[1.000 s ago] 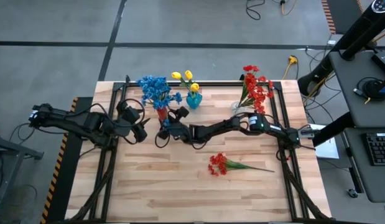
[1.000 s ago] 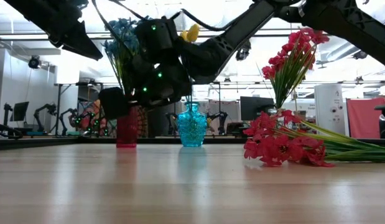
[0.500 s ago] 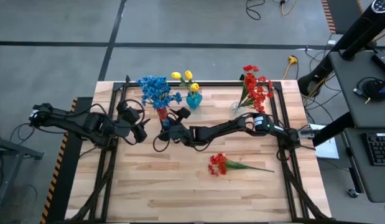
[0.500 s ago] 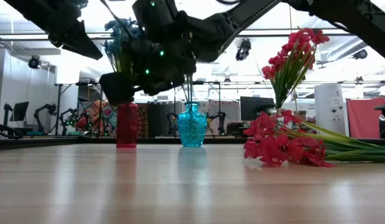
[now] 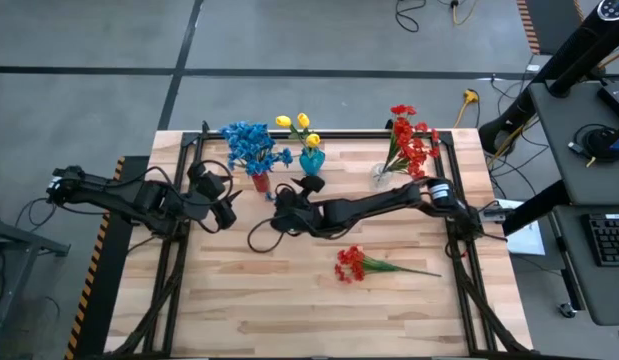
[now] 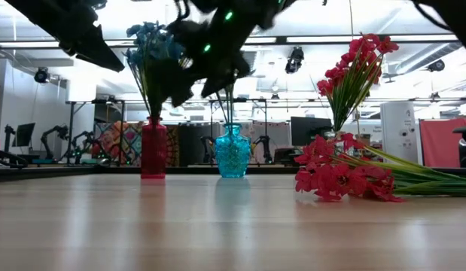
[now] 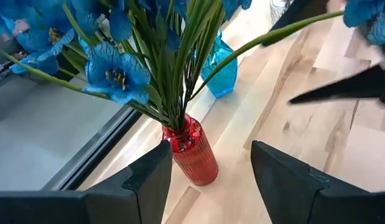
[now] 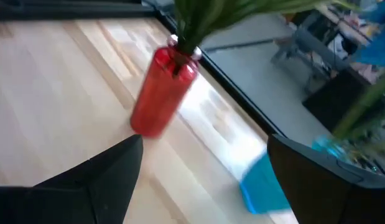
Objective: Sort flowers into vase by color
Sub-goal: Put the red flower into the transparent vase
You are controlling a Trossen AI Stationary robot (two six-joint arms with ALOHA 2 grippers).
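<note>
A loose red flower spray (image 5: 364,265) lies flat on the worktop (image 5: 289,310), its long axis running roughly across the worktop: the blooms point toward the left arm's side and the thin green stem trails toward the right arm's side. Bare wood lies all around it, with wide open room on the near half of the worktop. Along the far edge stand three vases in a row, each close to the rim: a red vase (image 5: 261,182) holding upright blue flowers (image 5: 251,146), a blue vase (image 5: 311,161) just beside it with upright yellow flowers (image 5: 299,128), and, farther toward the right side, a clear vase (image 5: 380,173) with red flowers (image 5: 410,138) leaning slightly outward. The right arm stretches low and long across the middle of the worktop from its base at the right edge, ending with the right tool (image 5: 282,218) near the red and blue vases, on their near side and raised off the wood; its jaws stand wide apart and hold nothing. The left arm reaches in from the left edge, its left tool (image 5: 227,212) stopping short of the red vase, jaws parted and empty.
</note>
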